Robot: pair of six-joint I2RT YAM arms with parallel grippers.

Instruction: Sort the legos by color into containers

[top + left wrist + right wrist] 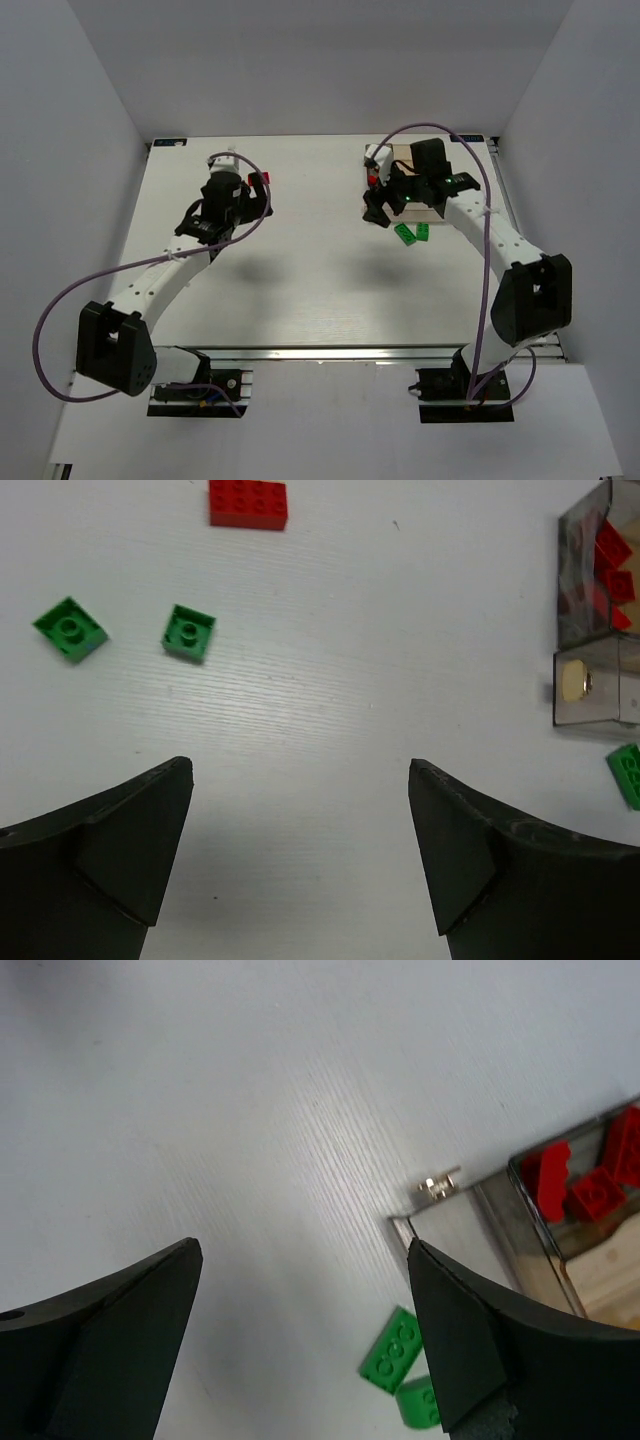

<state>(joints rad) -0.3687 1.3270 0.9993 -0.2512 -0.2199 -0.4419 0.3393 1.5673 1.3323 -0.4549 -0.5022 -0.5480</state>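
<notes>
Ahead of the left claw (300, 770) there are four loose pieces on the table: one red lego (248, 502) far ahead, two green legos (188, 632) ahead to the left, and one more green at the far right. The grey bin (570, 570), ahead to the right, holds three red pieces, as far as can be seen. By the right claw (303, 1248), two green ones lie beside its right finger.

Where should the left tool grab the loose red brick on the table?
Pinch the red brick across its two long side faces, coming straight down. It lies flat, studs up, so only the sides offer parallel faces; the narrow width should fit the open left tool, probably after a wrist turn.
</notes>
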